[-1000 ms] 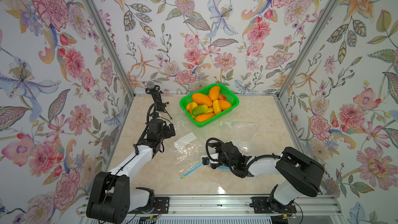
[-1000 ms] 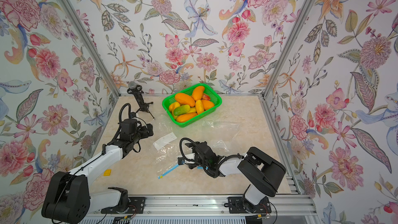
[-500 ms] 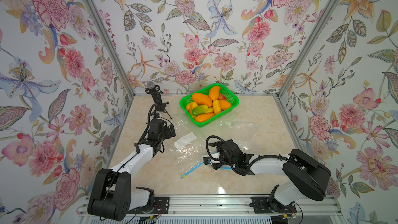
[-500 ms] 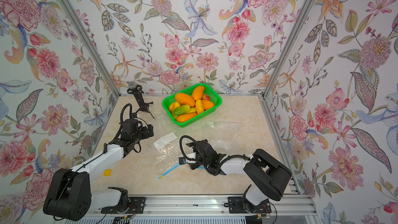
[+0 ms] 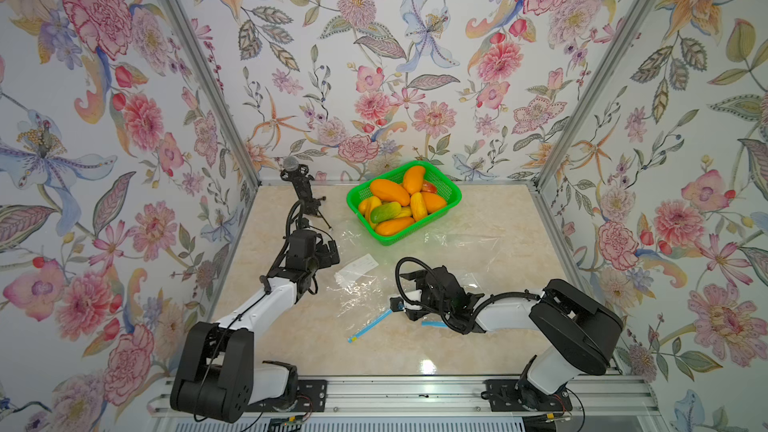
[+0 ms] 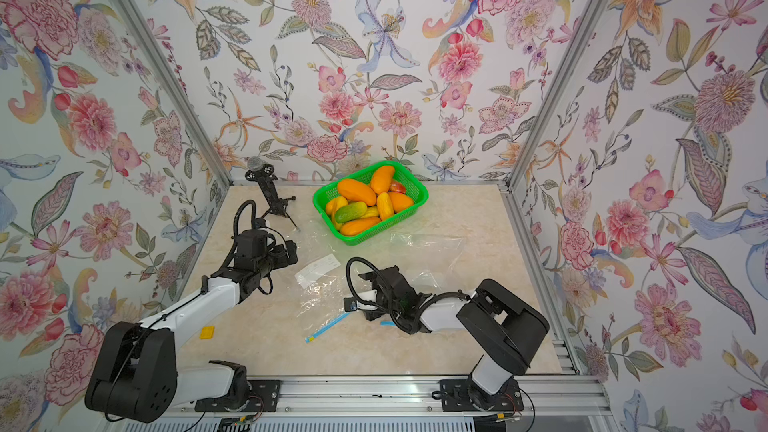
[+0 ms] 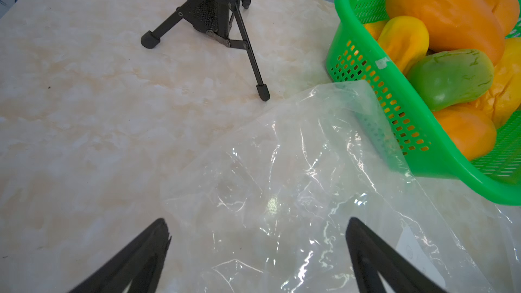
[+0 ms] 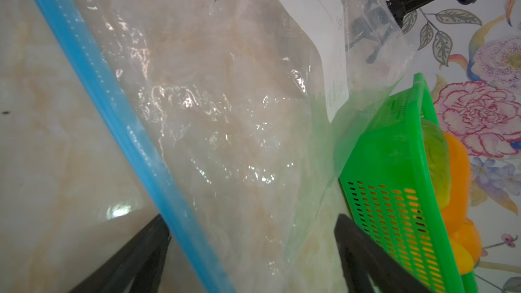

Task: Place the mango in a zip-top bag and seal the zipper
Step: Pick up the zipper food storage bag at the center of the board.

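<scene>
Two gaping: left pincer, right pincer; clear blue-zippered bag crinkled; mangoes mostly orange.

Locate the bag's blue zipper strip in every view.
In a top view: blue zipper strip slants across the table's front middle.
In a top view: same place.
Left wrist: not in it.
Right wrist: crosses the picture diagonally.
Shared landmark: green basket.
</scene>
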Controlling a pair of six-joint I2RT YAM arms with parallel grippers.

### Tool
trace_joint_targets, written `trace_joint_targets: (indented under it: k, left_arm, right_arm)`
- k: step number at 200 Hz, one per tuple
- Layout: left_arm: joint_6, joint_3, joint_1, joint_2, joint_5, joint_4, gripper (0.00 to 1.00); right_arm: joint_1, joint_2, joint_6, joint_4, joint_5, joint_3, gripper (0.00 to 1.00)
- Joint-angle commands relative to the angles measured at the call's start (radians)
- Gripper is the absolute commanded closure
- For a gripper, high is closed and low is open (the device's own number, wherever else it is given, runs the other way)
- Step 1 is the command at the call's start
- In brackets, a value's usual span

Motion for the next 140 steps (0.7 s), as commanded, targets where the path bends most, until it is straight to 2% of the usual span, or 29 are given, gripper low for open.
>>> trace_joint_targets:
  k: [1,33,70,108,140]
  left_arm:
    - [-0.015,-0.019,-0.009,0.05,0.006,0.058,0.01]
    - [-0.008,0.044,-0.009,0.169,0.032,0.1,0.01]
    - [-0.023,0.115,-0.009,0.326,0.063,0.109,0.01]
    - [-0.029,0.122,-0.009,0.358,0.072,0.123,0.01]
    - [-0.032,0.125,-0.008,0.367,0.065,0.119,0.01]
  right_arm:
    - [-0.006,-0.004,-0.005,-0.021,-0.034,0.026,0.08]
    - [-0.008,-0.026,-0.026,-0.051,-0.038,0.014,0.01]
    - [-0.018,-0.036,-0.018,-0.046,-0.041,0.01,0.01]
    - [-0.019,-0.045,-0.013,-0.067,-0.066,0.042,0.01]
    - [0.021,-0.059,-0.042,-0.155,-0.081,0.064,0.01]
